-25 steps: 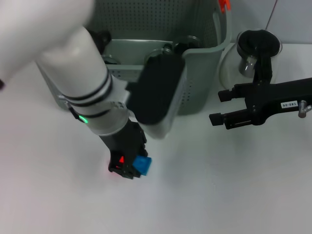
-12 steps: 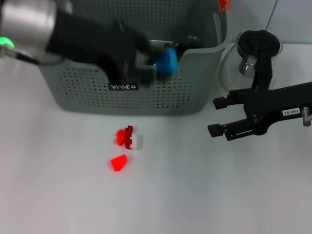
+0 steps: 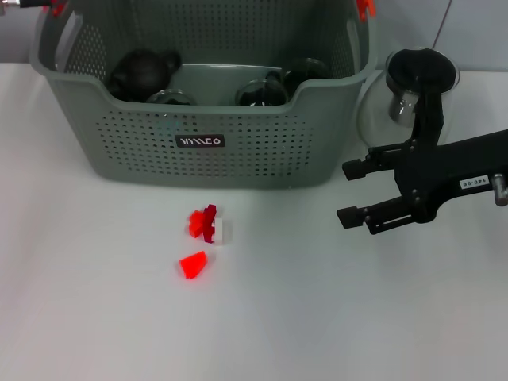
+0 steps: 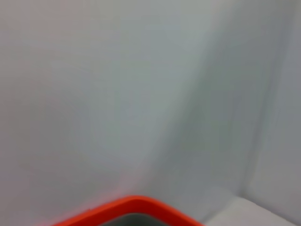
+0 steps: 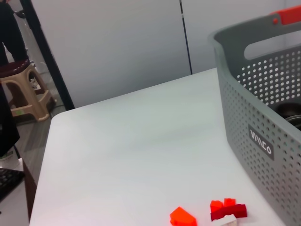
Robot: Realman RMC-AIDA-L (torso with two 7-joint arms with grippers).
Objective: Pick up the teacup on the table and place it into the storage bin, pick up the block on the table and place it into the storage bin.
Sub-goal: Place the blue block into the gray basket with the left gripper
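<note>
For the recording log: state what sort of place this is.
Probably an indoor lab or test room: a plain white table holding a storage bin and loose red blocks, pale wall panels, and a plastic stool on the floor.

Looks like a lab or test room to us: we see a bare white table with plain grey wall panels behind it, a plastic stool off its far edge, nothing homey.
</note>
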